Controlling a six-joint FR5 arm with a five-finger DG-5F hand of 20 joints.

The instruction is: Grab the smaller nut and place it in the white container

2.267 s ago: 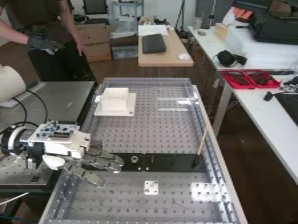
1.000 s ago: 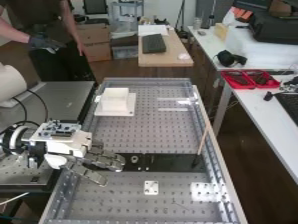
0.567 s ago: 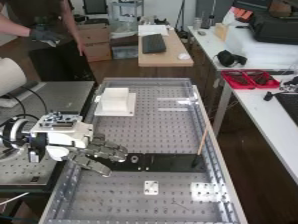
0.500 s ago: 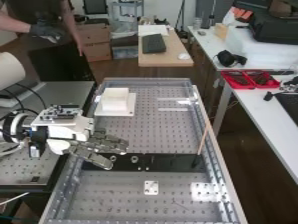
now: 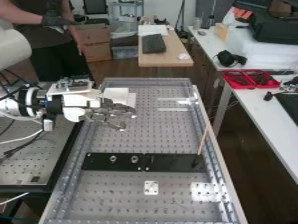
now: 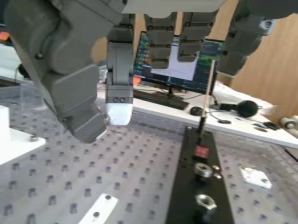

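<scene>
The hand (image 5: 78, 107) is beside the white container (image 5: 117, 92) in the high view, covering the container's near part and much of its base plate. I cannot tell what the hand holds. In the wrist view the hand (image 6: 61, 70) is in front of the perforated bench, with an edge of the white container (image 6: 3, 127) and its plate nearby. On the flat black bar (image 5: 174, 162), the larger nut (image 5: 113, 159) and the bearing (image 5: 134, 159) stand apart. In the wrist view are the larger nut (image 6: 206, 202) and the bearing (image 6: 203, 170).
A thin wooden stick (image 5: 203, 141) with a dark lower end stands upright at the bar's right part. A small white plate (image 5: 151, 187) lies on the bench near the bar. Raised rails (image 5: 216, 150) edge the bench. Red trays (image 5: 249, 80) sit on the side table.
The hand has moved away from the black bar, up the high view to the white container. The bar's left end and the larger nut, covered by the hand in the earliest frames, now show.
</scene>
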